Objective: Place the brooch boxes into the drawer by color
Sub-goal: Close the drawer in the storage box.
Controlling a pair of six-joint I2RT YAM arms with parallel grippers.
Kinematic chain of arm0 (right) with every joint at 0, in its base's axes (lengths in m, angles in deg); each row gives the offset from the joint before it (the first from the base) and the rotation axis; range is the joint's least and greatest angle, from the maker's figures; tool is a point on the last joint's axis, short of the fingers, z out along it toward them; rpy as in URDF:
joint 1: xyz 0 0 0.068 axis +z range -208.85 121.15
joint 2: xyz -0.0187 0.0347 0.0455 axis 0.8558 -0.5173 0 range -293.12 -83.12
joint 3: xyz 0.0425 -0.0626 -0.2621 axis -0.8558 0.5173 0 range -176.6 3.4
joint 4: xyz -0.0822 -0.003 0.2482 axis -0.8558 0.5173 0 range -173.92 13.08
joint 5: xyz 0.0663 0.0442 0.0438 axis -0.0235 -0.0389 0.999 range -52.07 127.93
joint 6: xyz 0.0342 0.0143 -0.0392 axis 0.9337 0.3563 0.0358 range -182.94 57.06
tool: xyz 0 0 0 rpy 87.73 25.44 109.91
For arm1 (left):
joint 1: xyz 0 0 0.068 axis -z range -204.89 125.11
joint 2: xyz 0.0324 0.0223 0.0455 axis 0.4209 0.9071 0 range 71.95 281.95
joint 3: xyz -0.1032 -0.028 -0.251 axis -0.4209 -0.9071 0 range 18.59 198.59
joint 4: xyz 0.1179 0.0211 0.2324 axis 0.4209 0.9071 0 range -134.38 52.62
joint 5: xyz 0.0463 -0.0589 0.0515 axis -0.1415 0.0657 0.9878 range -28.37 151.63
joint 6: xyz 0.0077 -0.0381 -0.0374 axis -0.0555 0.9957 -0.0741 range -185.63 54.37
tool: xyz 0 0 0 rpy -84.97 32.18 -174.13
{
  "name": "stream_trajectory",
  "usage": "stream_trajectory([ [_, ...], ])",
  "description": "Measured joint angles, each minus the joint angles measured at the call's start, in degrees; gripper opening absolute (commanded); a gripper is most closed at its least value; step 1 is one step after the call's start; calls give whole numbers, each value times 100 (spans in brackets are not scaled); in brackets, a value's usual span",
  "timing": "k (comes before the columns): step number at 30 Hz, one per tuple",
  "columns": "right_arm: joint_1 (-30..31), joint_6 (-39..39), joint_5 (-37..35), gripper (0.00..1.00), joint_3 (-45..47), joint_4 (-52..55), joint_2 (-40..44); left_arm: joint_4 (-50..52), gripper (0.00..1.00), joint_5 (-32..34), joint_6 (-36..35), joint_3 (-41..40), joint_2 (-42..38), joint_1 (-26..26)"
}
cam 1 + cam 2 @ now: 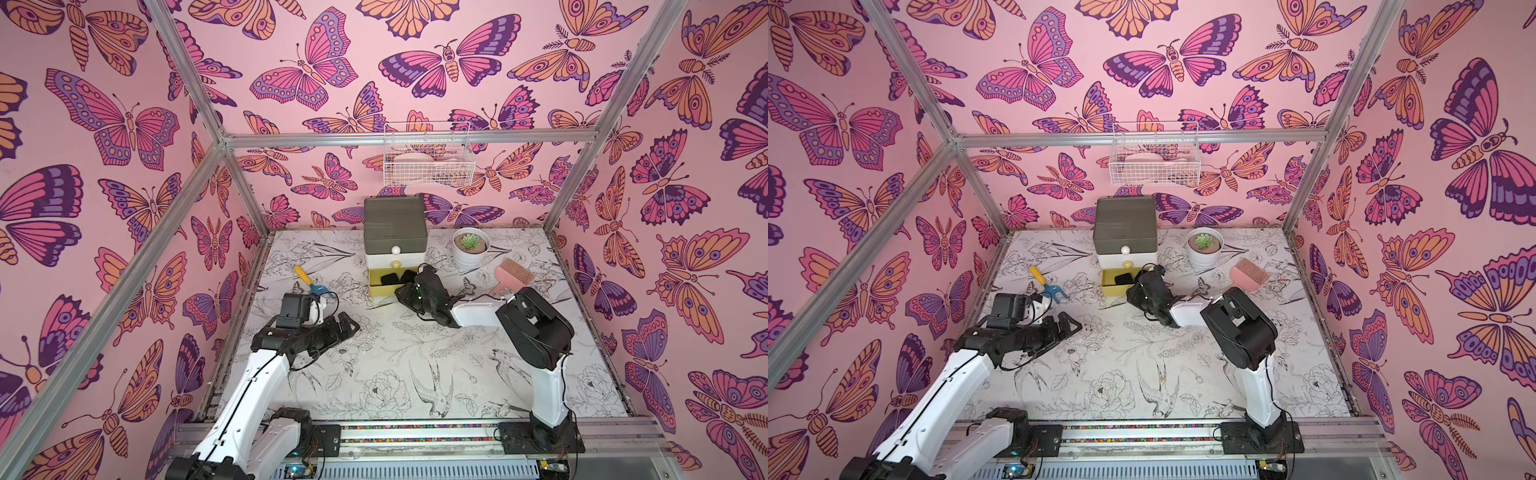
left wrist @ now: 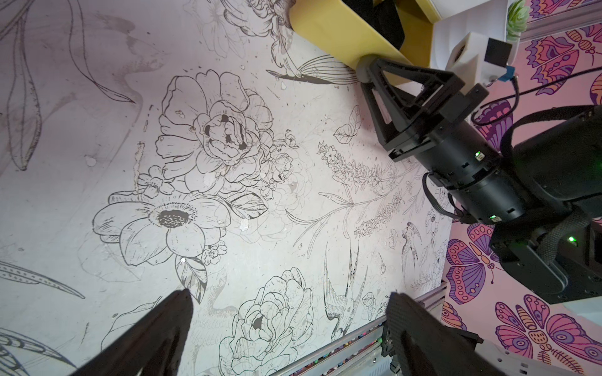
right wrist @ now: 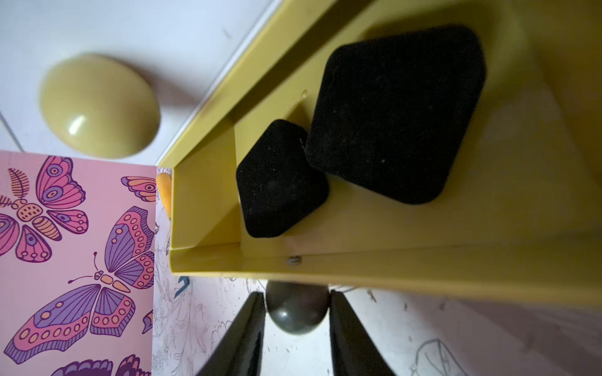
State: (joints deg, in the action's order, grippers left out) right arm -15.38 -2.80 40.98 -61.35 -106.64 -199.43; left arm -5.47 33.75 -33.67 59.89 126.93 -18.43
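Low in the left of a top view, the left gripper (image 1: 351, 326) hangs over the table (image 1: 415, 353) with its fingers spread wide. It holds nothing and is well apart from the work, so the risk is not there.

Toward the frame's middle, the right gripper (image 3: 297, 298) has the grey knob (image 3: 296, 315) between its fingers, each lying close against the ball. Whether they pinch it or only flank it I cannot tell. The knob is round and smooth, so a loose hold could slip off. A push off the drawer's line could also skew or slide the light chest (image 1: 395, 226) rather than shut it.

Just beyond, the yellow bottom drawer (image 3: 358, 270) stands pulled out with two black brooch boxes (image 3: 394, 110) inside, one lapping over the other's corner. If that one rides high, it may catch under the white tier (image 1: 390, 261). No red or navy box is in view.
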Motion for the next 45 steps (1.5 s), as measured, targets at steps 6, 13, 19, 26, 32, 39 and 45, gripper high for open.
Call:
stream_trajectory([
  [6,-42,-22,15,58,-76,-155,2,0,100,2,0,0,0,33],
  [13,-52,-22,46,56,535,-229,533,0,100,2,0,2,0,35],
  [19,-195,-33,61,18,1222,-332,1228,0,100,2,0,2,33,55],
  [26,-544,55,146,0,1576,-474,1252,-2,100,7,0,2,68,87],
  [32,-752,146,247,0,1331,-675,852,-2,100,31,0,20,151,114],
  [39,-879,291,358,0,966,-863,376,-7,100,63,0,90,356,138],
  [45,-957,420,472,0,555,-1014,-48,-9,100,92,-2,160,592,144],
])
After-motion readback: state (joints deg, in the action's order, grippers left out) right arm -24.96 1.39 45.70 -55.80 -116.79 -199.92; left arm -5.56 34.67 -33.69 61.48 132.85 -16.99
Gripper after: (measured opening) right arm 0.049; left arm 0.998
